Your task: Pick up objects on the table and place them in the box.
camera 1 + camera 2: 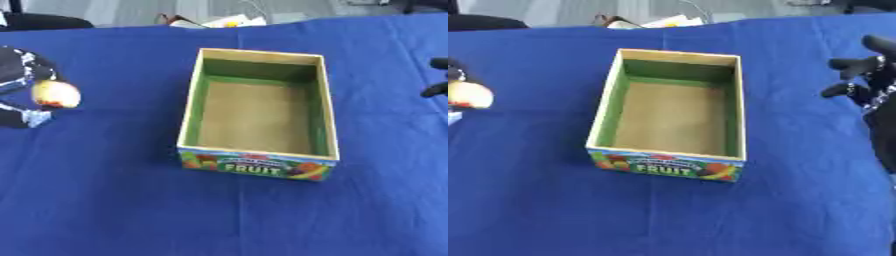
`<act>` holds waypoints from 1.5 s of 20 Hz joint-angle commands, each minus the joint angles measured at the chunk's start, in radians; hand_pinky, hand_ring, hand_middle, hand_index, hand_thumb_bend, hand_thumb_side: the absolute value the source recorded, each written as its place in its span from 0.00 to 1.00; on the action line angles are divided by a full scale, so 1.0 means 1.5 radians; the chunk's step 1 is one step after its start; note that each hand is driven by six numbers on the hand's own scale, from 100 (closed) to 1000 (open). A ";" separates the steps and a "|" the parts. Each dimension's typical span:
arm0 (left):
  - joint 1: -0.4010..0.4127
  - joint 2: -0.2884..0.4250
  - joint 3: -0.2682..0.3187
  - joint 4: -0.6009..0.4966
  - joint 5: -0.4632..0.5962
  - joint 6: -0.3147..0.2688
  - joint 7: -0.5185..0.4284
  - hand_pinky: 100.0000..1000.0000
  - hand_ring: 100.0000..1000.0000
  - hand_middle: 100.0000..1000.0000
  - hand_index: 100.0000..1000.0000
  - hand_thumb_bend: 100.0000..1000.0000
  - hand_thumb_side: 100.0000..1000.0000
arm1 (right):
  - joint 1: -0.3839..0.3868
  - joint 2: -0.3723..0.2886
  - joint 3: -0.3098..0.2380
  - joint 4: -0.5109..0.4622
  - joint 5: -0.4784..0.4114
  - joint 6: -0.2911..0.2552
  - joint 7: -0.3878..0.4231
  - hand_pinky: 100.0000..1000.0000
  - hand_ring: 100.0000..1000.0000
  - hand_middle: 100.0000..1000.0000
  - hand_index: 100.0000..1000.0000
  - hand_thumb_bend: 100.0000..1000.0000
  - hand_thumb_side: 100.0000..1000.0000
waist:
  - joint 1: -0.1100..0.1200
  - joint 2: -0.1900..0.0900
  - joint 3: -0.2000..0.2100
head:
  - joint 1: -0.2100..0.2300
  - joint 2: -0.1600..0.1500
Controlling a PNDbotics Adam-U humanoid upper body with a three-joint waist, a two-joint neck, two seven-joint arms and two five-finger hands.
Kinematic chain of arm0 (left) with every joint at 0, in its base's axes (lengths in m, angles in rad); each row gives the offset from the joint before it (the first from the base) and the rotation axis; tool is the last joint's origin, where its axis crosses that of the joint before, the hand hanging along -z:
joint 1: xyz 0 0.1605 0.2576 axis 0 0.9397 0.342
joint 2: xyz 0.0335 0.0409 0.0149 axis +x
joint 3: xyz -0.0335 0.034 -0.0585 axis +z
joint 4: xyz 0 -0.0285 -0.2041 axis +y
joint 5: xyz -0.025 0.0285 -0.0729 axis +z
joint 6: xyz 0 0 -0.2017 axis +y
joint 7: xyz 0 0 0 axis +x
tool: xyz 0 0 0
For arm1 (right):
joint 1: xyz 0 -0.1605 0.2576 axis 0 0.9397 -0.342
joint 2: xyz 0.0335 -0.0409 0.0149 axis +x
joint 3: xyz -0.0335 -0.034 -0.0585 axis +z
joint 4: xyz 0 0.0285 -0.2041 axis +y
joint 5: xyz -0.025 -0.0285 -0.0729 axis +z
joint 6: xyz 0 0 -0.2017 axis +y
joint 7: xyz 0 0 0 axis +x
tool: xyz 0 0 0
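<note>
On the table: a blue cloth (pixel 105 200) covers the whole work surface in front of me, with a few creases running across it.
Box: the open rectangular cardboard box (pixel 325 115) with green inner walls and a tan floor stands upright near the middle of the cloth; its near end panel carries a colourful fruit print and the word FRUIT. I see nothing lying on its floor.
My left hand: my black-and-silver left hand (pixel 19 75) shows at the left edge, well apart from the box, with its fingers curled round a small round pale-yellow fruit with a red patch (pixel 55 94).
Fruit: it sits in my left hand's grasp, level with the middle of the box's length and off to the box's left side; I cannot tell whether it is raised off the cloth or resting on it.
My right hand: my black right hand (pixel 877 85) shows at the right edge, near the far right of the cloth, fingers spread and pointing toward the box, nothing held.
Far edge: some white and yellow clutter (pixel 223 21) lies beyond the cloth.
</note>
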 commanded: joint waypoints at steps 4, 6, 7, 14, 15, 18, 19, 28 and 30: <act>-0.095 -0.053 -0.003 -0.055 0.065 -0.010 -0.026 0.31 0.49 0.42 0.67 0.00 0.17 | -0.002 -0.011 -0.001 -0.013 -0.005 0.005 -0.001 0.52 0.77 0.50 0.84 0.00 1.00 | 0.001 -0.019 -0.001 | 0.006 0.004; -0.123 -0.083 -0.008 -0.056 0.076 -0.012 -0.043 0.31 0.48 0.42 0.67 0.00 0.18 | -0.004 -0.011 0.000 -0.013 -0.008 0.007 -0.001 0.52 0.77 0.50 0.84 0.00 1.00 | 0.001 -0.020 -0.001 | 0.008 0.004; -0.129 -0.089 -0.009 -0.056 0.080 -0.012 -0.049 0.31 0.48 0.42 0.67 0.00 0.18 | -0.004 -0.011 -0.001 -0.013 -0.009 0.007 -0.001 0.52 0.77 0.50 0.84 0.00 1.00 | 0.001 -0.020 -0.001 | 0.008 0.004; -0.216 -0.247 -0.028 -0.028 0.044 -0.023 -0.082 0.32 0.48 0.41 0.66 0.00 0.19 | -0.008 -0.009 0.001 -0.013 -0.021 0.011 -0.002 0.52 0.77 0.50 0.84 0.00 1.00 | -0.001 -0.025 -0.013 | 0.023 0.006; -0.223 -0.260 -0.034 -0.021 0.035 -0.029 -0.084 0.32 0.48 0.41 0.66 0.00 0.19 | -0.009 -0.009 0.001 -0.013 -0.023 0.011 -0.002 0.52 0.77 0.50 0.84 0.00 1.00 | -0.001 -0.025 -0.015 | 0.025 0.007; -0.238 -0.293 -0.047 0.002 0.012 -0.046 -0.084 0.32 0.48 0.41 0.66 0.00 0.18 | -0.012 -0.009 0.002 -0.013 -0.028 0.012 -0.004 0.52 0.77 0.50 0.84 0.00 1.00 | -0.001 -0.024 -0.020 | 0.032 0.006; -0.242 -0.305 -0.050 0.010 0.003 -0.050 -0.084 0.32 0.48 0.41 0.66 0.00 0.18 | -0.013 -0.009 0.002 -0.013 -0.029 0.013 -0.004 0.52 0.77 0.50 0.84 0.00 1.00 | -0.001 -0.024 -0.022 | 0.035 0.005; -0.251 -0.393 -0.057 0.105 -0.048 -0.072 -0.131 0.32 0.48 0.41 0.65 0.00 0.17 | -0.026 -0.001 0.005 -0.013 -0.041 0.015 -0.004 0.52 0.77 0.50 0.84 0.00 1.00 | -0.008 -0.016 -0.038 | 0.052 -0.005; -0.252 -0.406 -0.055 0.126 -0.060 -0.077 -0.144 0.32 0.48 0.41 0.65 0.00 0.17 | -0.027 0.001 0.006 -0.013 -0.042 0.016 -0.003 0.52 0.77 0.50 0.84 0.00 1.00 | -0.008 -0.014 -0.042 | 0.054 -0.006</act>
